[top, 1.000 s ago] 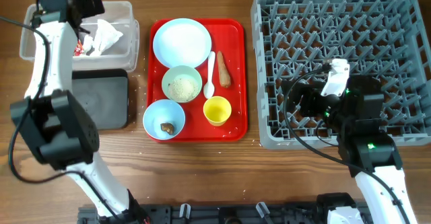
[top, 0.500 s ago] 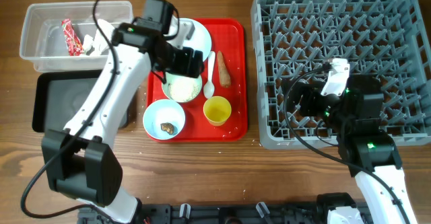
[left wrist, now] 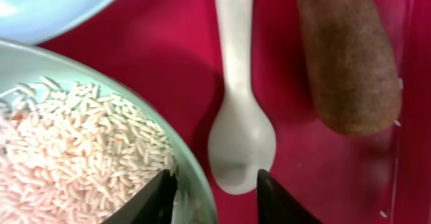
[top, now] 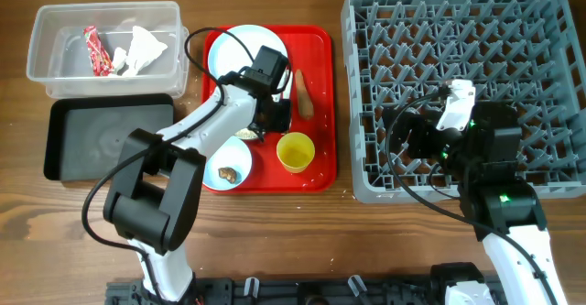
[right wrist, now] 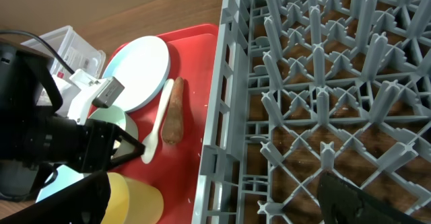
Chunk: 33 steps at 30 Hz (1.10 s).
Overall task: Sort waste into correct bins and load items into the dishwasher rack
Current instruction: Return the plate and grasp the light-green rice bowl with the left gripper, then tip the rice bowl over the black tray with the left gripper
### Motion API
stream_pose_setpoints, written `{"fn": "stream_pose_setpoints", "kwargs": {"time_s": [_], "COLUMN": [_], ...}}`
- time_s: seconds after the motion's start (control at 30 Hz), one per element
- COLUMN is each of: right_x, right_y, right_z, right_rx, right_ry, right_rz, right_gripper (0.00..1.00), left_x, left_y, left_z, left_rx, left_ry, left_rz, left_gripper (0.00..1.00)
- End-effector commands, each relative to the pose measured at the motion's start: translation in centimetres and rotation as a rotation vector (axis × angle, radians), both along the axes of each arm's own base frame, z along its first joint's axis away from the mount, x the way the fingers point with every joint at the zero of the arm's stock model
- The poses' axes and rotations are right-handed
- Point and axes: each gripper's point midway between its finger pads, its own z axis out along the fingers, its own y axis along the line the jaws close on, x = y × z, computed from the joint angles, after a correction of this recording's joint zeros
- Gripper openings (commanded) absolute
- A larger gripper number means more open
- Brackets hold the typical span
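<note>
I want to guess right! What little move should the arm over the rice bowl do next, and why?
Probably lower the left gripper slightly and close on the rice bowl's rim. Its jaws stand open on either side of the rim. The spoon lies flat on the red tray, between the rice bowl and the carrot-like stick, and the bowl is not yet gripped.

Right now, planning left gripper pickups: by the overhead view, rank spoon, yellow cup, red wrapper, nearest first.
1. white plastic spoon, at the left gripper
2. yellow cup, nearby on the tray
3. red snack wrapper, in the clear tub
</note>
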Motion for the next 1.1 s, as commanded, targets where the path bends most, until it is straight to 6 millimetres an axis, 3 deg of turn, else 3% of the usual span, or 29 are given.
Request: {"fn": "stream_pose_setpoints", "kwargs": {"time_s": [0.0,0.03,0.2,0.3,0.4,0.47,0.6,0.67,0.73,0.83,0.9,1.07], "right_x": [0.2,0.2,0.2,0.2,0.2,0.2,0.2,0.2,0.2,0.2,0.2,0.1], "right_y": [0.3,0.3,0.3,0.3,0.3,0.3,0.3,0.3,0.3,0.3,0.3,0.3], "right_z": [1.0,1.0,1.0,1.0,1.0,1.0,1.0,1.0,1.0,1.0,1.0,1.0], "right_rx": [0.019,0.019,0.019,0.019,0.022,0.022,0.021,0.021,0.021,0.021,0.022,0.022], "right_ry": [-0.018,-0.018,-0.019,-0.019,-0.017,-0.017,-0.017,-0.018,-0.017,-0.018,-0.017,-0.017], "right_rz": [0.012,0.012,0.012,0.011,0.010,0.010,0.010,0.010,0.010,0.010,0.010,0.009], "right_gripper": [1.00,1.00,1.00,1.00,1.00,1.00,1.00,0.99,1.00,1.00,1.00,1.00], "left_x": [0.1,0.2,0.8,1.0,1.4,1.7,2.0,1.5,0.6,-0.8,-1.6,-2.8], "left_y": [0.6,0.5,0.3,0.7,0.5,0.2,0.7,2.3,5.3,9.5,13.3,18.5], "left_z": [-0.4,-0.1,1.4,1.4,2.7,4.7,10.6,13.8,16.4,18.3,18.5,16.6], "left_rx": [0.032,0.031,0.017,0.036,0.025,0.010,-0.038,-0.058,-0.060,-0.092,-0.115,-0.310], "left_ry": [-0.007,-0.015,-0.054,-0.062,-0.079,-0.099,-0.161,-0.196,-0.214,-0.189,-0.143,-0.067], "left_rz": [0.008,0.009,0.011,0.017,0.021,0.025,0.084,0.118,0.181,0.279,0.371,0.395], "left_gripper": [0.37,0.35,0.04,0.04,0.04,0.04,0.04,0.04,0.04,0.04,0.04,0.04]}}
